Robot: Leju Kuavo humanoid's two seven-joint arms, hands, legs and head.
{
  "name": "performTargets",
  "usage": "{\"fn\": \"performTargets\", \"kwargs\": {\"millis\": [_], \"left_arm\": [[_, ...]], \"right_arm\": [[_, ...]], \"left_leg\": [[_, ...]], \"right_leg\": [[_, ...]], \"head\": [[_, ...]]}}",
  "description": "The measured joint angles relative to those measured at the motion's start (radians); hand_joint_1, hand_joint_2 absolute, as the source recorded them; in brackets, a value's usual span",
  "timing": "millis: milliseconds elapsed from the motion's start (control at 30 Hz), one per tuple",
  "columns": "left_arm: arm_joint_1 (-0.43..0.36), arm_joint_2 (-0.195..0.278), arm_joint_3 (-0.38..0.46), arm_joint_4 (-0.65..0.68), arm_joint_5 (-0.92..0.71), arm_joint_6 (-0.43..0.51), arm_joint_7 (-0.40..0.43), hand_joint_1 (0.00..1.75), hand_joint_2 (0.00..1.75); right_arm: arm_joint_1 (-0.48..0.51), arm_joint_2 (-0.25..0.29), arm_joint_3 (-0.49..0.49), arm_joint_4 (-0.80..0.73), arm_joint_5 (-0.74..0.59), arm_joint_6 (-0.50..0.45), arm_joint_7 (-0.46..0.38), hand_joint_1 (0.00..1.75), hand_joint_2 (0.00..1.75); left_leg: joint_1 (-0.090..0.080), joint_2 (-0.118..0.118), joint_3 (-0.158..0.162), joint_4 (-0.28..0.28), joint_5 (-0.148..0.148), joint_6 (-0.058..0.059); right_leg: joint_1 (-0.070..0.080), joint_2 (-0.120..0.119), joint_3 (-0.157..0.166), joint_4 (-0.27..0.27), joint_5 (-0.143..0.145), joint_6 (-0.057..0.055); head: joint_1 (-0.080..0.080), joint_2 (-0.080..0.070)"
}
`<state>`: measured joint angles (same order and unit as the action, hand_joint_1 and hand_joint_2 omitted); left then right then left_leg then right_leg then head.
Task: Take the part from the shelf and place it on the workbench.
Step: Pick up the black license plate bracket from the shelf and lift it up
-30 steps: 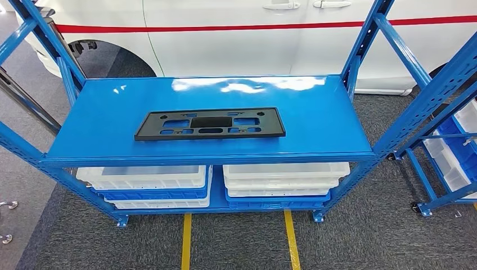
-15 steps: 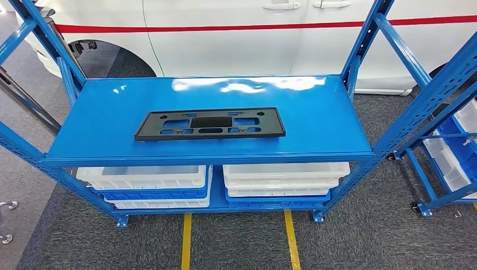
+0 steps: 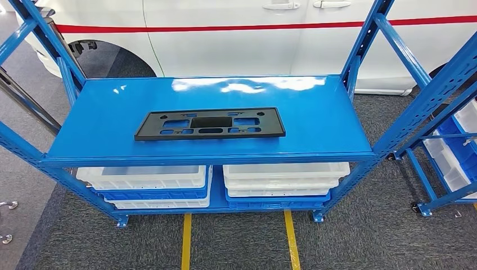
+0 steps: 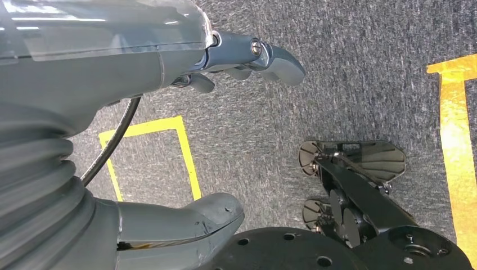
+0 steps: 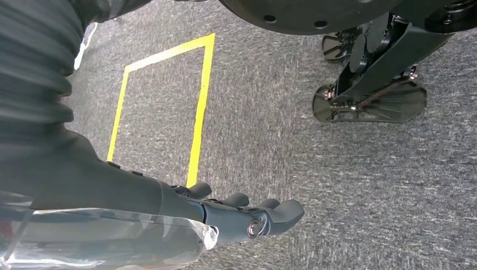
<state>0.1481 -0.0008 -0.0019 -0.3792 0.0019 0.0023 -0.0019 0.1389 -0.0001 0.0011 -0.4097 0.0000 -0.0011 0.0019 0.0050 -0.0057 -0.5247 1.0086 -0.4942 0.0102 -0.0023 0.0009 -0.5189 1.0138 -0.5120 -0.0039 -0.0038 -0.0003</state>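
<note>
We see the black part (image 3: pixel 210 124) lying flat on the blue shelf (image 3: pixel 315 121), nearer its front edge, about midway along. Our left hand (image 4: pixel 169 135) and right hand (image 5: pixel 185 216) hang over grey carpet (image 5: pixel 315 180), fingers apart, holding nothing.

My left hand (image 4: pixel 185 135) hangs empty over grey carpet (image 4: pixel 349 79), fingers (image 4: pixel 270 56) apart from the thumb. I see yellow floor tape (image 4: pixel 188 157) below the hand, and another strip (image 4: pixel 455 146) at three o'clock.
</note>
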Motion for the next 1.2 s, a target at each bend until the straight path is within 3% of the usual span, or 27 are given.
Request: {"fn": "performTargets", "kwargs": {"millis": [567, 600, 700, 733, 1067, 1100, 1200], "left_arm": [[0.000, 0.000, 0.000, 0.000, 0.000, 0.000, 0.000, 0.00, 1.75], [0.000, 0.000, 0.000, 0.000, 0.000, 0.000, 0.000, 0.00, 1.75], [0.000, 0.000, 0.000, 0.000, 0.000, 0.000, 0.000, 0.00, 1.75], [0.000, 0.000, 0.000, 0.000, 0.000, 0.000, 0.000, 0.00, 1.75], [0.000, 0.000, 0.000, 0.000, 0.000, 0.000, 0.000, 0.00, 1.75], [0.000, 0.000, 0.000, 0.000, 0.000, 0.000, 0.000, 0.00, 1.31], [0.000, 0.000, 0.000, 0.000, 0.000, 0.000, 0.000, 0.00, 1.31]], "right_arm": [[0.000, 0.000, 0.000, 0.000, 0.000, 0.000, 0.000, 0.00, 1.75], [0.000, 0.000, 0.000, 0.000, 0.000, 0.000, 0.000, 0.00, 1.31], [0.000, 0.000, 0.000, 0.000, 0.000, 0.000, 0.000, 0.00, 1.31], [0.000, 0.000, 0.000, 0.000, 0.000, 0.000, 0.000, 0.00, 1.75], [0.000, 0.000, 0.000, 0.000, 0.000, 0.000, 0.000, 0.00, 1.75], [0.000, 0.000, 0.000, 0.000, 0.000, 0.000, 0.000, 0.00, 1.75], [0.000, 0.000, 0.000, 0.000, 0.000, 0.000, 0.000, 0.00, 1.75]], "left_leg": [[0.000, 0.000, 0.000, 0.000, 0.000, 0.000], [0.000, 0.000, 0.000, 0.000, 0.000, 0.000], [0.000, 0.000, 0.000, 0.000, 0.000, 0.000], [0.000, 0.000, 0.000, 0.000, 0.000, 0.000], [0.000, 0.000, 0.000, 0.000, 0.000, 0.000], [0.000, 0.000, 0.000, 0.000, 0.000, 0.000], [0.000, 0.000, 0.000, 0.000, 0.000, 0.000]], "right_leg": [[0.000, 0.000, 0.000, 0.000, 0.000, 0.000], [0.000, 0.000, 0.000, 0.000, 0.000, 0.000], [0.000, 0.000, 0.000, 0.000, 0.000, 0.000], [0.000, 0.000, 0.000, 0.000, 0.000, 0.000], [0.000, 0.000, 0.000, 0.000, 0.000, 0.000], [0.000, 0.000, 0.000, 0.000, 0.000, 0.000], [0.000, 0.000, 0.000, 0.000, 0.000, 0.000]], "head": [[0.000, 0.000], [0.000, 0.000], [0.000, 0.000], [0.000, 0.000], [0.000, 0.000], [0.000, 0.000], [0.000, 0.000]]}}
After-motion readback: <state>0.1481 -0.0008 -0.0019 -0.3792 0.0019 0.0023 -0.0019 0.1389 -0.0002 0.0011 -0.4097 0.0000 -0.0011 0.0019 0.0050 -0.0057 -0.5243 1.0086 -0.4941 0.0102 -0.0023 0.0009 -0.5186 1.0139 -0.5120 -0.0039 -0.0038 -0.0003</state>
